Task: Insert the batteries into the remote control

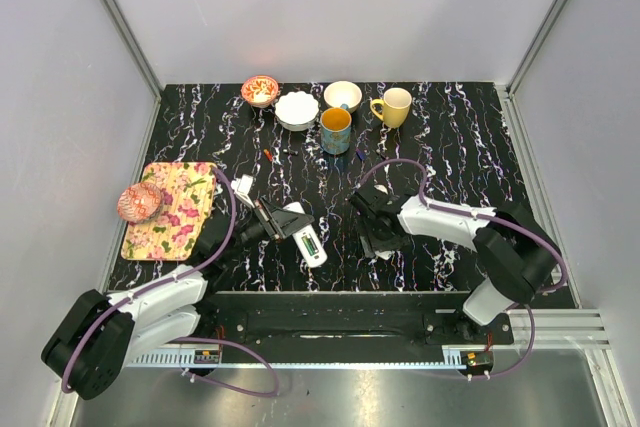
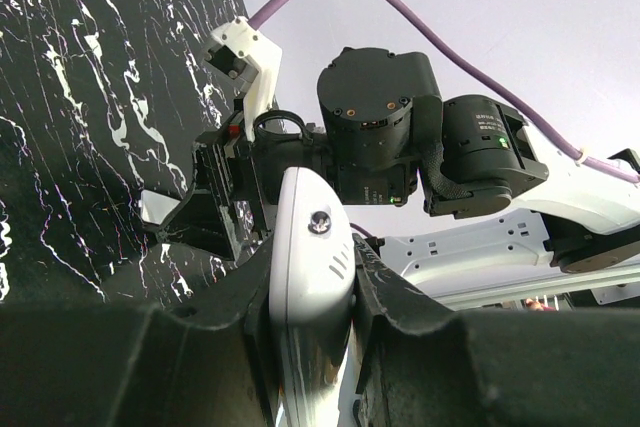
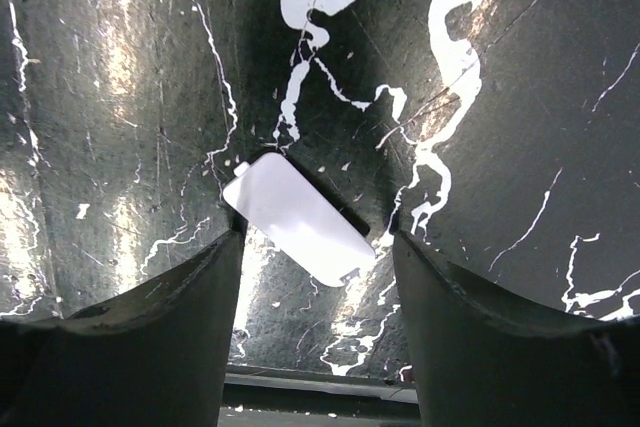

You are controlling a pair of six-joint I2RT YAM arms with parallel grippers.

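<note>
- Nearest the top camera is the left arm's base (image 1: 90, 342). From it the left gripper (image 2: 312, 267) reaches in just left of centre, clamped on the broad faces of the remote control (image 2: 310, 237). A dark recess shows on the remote's upper face from above. The remote is lifted clear of the table.
- To its right, the right gripper (image 3: 315, 247) hangs low with its jaws apart. They straddle a small white chip (image 3: 298, 217) lying flat on the surface, and nothing is held.
- Risk on the left: much of the remote sticks out past the fingers, so pressing a battery in could probably twist it or slide it out of the grip.
- Risk on the right: the chip is thin and flat on a hard top (little edge to catch). Closing on it may only skid it away or drive the fingertips into the surface.
- You can pick out batteries in the remote's recess; some small coloured bits (image 1: 270, 155) near the back are too small to name.
- The table (image 1: 450, 147) is glossy black with white veining, and glare shows under the right wrist.
- On the table, a floral tray (image 1: 185, 202) lies at the left, with bowls (image 1: 297, 110) and mugs (image 1: 392, 107) along the back.
- Plain pale walls (image 1: 330, 7) and metal corner posts (image 1: 120, 17) close in three sides.
</note>
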